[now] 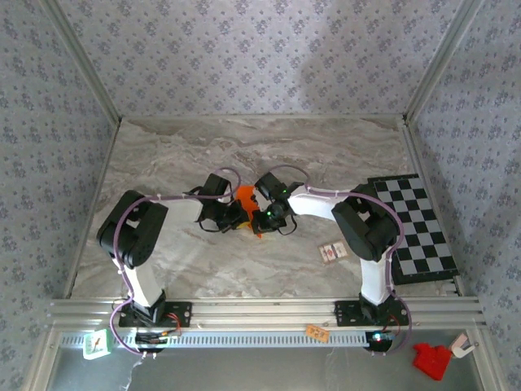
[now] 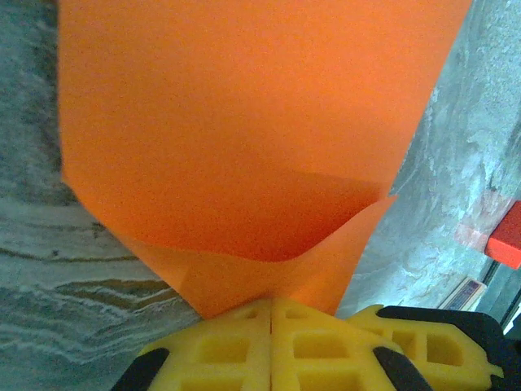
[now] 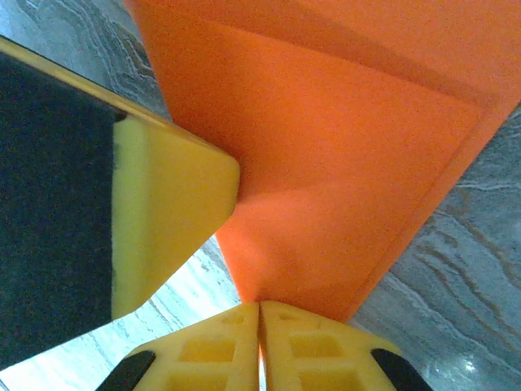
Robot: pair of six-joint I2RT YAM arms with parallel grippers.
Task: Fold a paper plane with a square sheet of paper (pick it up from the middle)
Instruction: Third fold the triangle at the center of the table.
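Note:
The square sheet of paper (image 1: 244, 197) is bright orange and creased, lying on the middle of the marble table between both grippers. In the left wrist view the paper (image 2: 244, 138) spreads upward as a folded, curled shape, and my left gripper (image 2: 271, 303) is shut on its lower point. My right gripper (image 3: 260, 305) is shut on a pointed corner of the same paper (image 3: 342, 163). The left gripper's yellow finger (image 3: 163, 220) sits close beside the paper in the right wrist view. From above, the left gripper (image 1: 234, 215) and right gripper (image 1: 264, 217) nearly meet.
A black-and-white checkered board (image 1: 415, 224) lies at the table's right edge. A small card (image 1: 331, 252) rests in front of the right arm. A red block (image 1: 431, 360) sits beyond the front rail. Patterned walls enclose the table on three sides.

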